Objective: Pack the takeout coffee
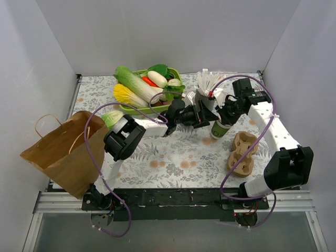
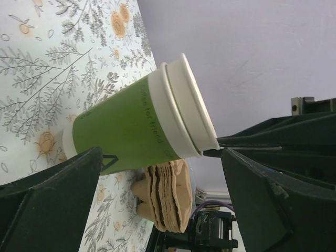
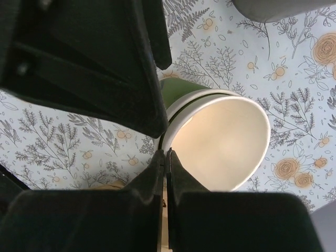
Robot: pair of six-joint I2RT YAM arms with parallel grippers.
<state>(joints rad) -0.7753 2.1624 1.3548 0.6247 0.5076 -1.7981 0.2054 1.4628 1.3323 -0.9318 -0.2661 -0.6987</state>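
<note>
Right pincer point(image 3: 166, 155) fills its own wrist view, fingers pressed together on the white rim of a green cup point(image 3: 218, 142). This cup is lidless, cream inside and light green outside with printed words, its base on the table point(image 1: 173, 157). Left pincer point(image 2: 163, 155) is spread wide, one finger to each side of that cup; whether either touches it I cannot tell.

The takeout coffee is this lidless cup; the dark arms cover the table just left of the green cup.

Just behind the cup stands a straw holder point(image 1: 203, 95) full of white straws point(image 1: 209, 81). Well left of the cup and further back, a green tray point(image 1: 137, 110) holds cabbage point(image 1: 135, 83) and other vegetables. Far left of the cup is a paper bag point(image 1: 63, 149); its inside does not show. Just right of the cup lies a stack of pulp carriers point(image 1: 241, 152).
</note>
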